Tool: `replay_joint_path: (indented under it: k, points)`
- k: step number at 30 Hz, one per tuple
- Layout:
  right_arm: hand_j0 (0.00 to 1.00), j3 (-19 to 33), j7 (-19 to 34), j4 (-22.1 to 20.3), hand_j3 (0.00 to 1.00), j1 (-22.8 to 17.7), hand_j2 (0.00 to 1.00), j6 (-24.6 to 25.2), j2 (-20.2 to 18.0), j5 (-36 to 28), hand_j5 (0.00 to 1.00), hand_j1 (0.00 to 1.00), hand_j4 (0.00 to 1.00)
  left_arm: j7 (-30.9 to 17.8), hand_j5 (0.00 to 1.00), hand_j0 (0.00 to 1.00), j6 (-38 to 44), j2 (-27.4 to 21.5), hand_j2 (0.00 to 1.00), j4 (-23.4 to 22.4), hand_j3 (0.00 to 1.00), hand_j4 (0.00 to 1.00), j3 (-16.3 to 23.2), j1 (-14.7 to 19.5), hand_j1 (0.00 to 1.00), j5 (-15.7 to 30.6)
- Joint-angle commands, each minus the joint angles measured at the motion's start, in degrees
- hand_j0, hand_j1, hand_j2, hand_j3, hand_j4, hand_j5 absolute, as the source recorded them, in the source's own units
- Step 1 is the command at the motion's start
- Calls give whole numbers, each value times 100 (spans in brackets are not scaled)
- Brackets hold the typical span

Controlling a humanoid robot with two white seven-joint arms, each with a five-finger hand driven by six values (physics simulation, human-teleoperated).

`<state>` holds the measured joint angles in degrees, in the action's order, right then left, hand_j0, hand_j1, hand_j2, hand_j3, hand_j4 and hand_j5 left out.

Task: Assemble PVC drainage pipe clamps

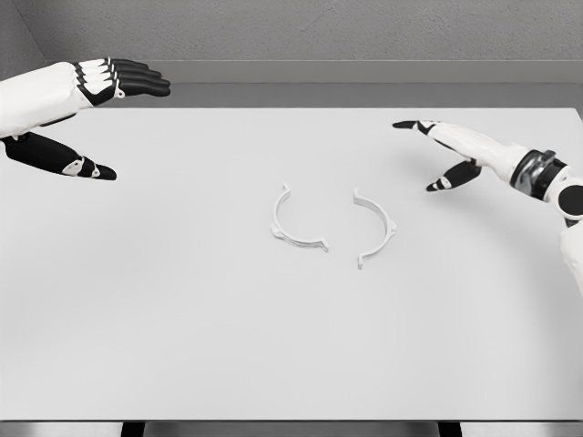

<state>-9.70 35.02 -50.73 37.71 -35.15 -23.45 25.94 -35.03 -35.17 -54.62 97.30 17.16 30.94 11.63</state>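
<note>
Both hands are up and holding nothing. The left hand (86, 109) hangs over the far left corner of the table (182, 346), fingers straight and together, thumb dropped well below them, so it's wide open. The right hand (451, 150) sits over the right side, also open, one finger pointing left and the thumb angled down toward the middle.

The two clamp halves lie flat in the centre of the table. The left half (290, 226) curves with its mouth facing right, the right half (375, 228) faces left. Their lower ends nearly meet, but the tops stand apart, so it's not a closed ring yet.

My read: the job hasn't really started, and the next step is reaching in, one hand per half. I'd come down from above on the outer curve of each piece and pinch near the middle of the arc, since they're thin and probably slide if nudged sideways.

Room isn't a problem. Both halves are well away from every edge, with nothing else on the table.
</note>
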Motion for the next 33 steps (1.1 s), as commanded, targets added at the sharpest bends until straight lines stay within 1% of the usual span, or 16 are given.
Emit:
replay_joint_path:
  k: [1,11,12,14,18,19,20,21,22,25,27,28,29,30,32,33]
  points:
    - [100,30,-2,2,100,0,100,15,-54,-54,100,100,100,3,100,100,17,-5,100,0,100,100,7,0,100,41]
    - [100,38,-2,-16,100,0,100,15,-63,16,100,100,100,3,100,100,17,30,100,8,100,100,7,-26,100,6]
    - [100,108,-2,11,100,0,100,15,-63,16,100,100,100,3,100,100,17,21,100,35,100,100,-2,-9,100,6]
    - [100,197,-2,327,100,0,100,15,-71,34,100,100,100,3,100,100,17,4,100,35,100,100,-2,-9,100,-3]
    - [100,284,-2,292,100,35,100,15,-80,7,100,100,100,3,100,100,17,4,100,43,100,100,7,-18,100,33]
    - [100,284,-2,292,100,-9,100,15,-396,7,100,100,100,3,100,100,17,4,100,44,100,100,-2,17,100,24]
    - [100,328,-2,292,100,-237,100,15,-581,7,100,100,100,3,100,100,17,-32,100,114,100,100,-19,88,100,6]
    - [100,626,-2,257,100,-360,100,15,-643,-19,100,100,100,3,100,100,17,-41,100,184,100,100,-2,202,100,15]
    - [100,829,-2,239,100,-439,100,15,-678,-37,100,100,100,3,100,100,17,-32,100,202,100,100,33,150,100,33]
    - [100,864,-2,204,100,-466,100,15,-678,-89,100,100,100,3,100,100,17,30,100,255,100,100,95,228,100,-152]
    - [100,891,-2,213,100,-466,100,15,-678,-309,100,100,100,3,100,100,17,319,100,290,100,100,218,193,100,-318]
    - [100,900,-2,213,100,-466,100,15,-678,-309,100,100,100,3,100,100,17,574,100,290,100,100,244,211,100,-573]
    - [100,900,-2,239,100,-457,100,15,-678,-300,100,100,100,3,100,100,17,1031,100,263,100,100,367,202,100,-837]
    - [100,909,-2,222,100,-466,100,15,-678,-300,100,100,100,3,100,100,17,1242,100,255,100,100,473,220,100,-1118]
    - [100,900,-2,222,100,-431,100,15,-669,-300,100,100,100,3,100,100,17,1576,100,246,100,100,508,229,100,-1522]
    - [100,891,-2,230,100,-422,100,15,-669,-300,100,100,100,3,100,100,17,1901,100,219,100,100,517,229,100,-1856]
